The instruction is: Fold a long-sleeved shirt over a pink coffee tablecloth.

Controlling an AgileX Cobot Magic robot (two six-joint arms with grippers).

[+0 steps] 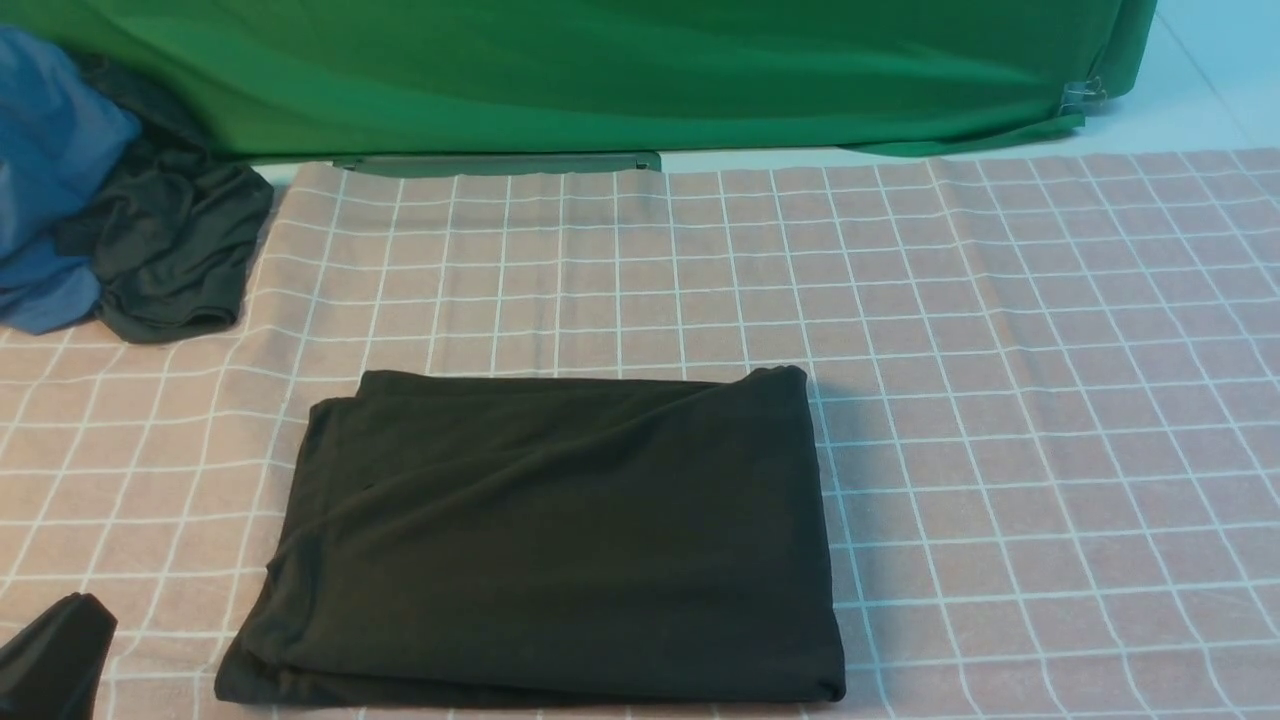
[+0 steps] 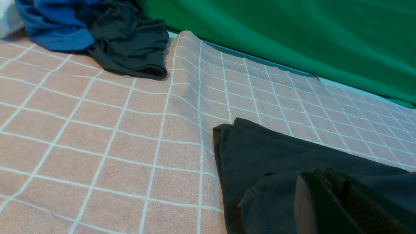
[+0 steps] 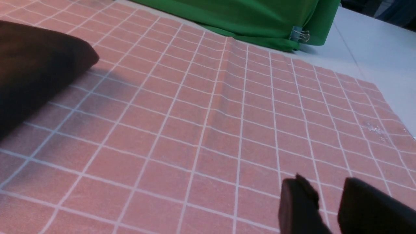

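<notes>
shirt: long-sleeved shirt (image 1: 545,535) folded into rectangle, flat on pink coffee tablecloth (image 1: 1000,400), near-centre
left gripper (image 2: 338,204): jaws closed, empty, beside shirt edge
right gripper (image 3: 328,208): jaws partly apart, empty, over cloth

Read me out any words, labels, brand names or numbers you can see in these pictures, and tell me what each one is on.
None: no readable text in any view.
The folded black shirt shows only plain fabric; no print is visible.
The pink checked tablecloth carries only white grid lines.
The green cloth, blue garment and dark grey garment are unmarked.
The metal clip has no lettering that can be made out.
</notes>
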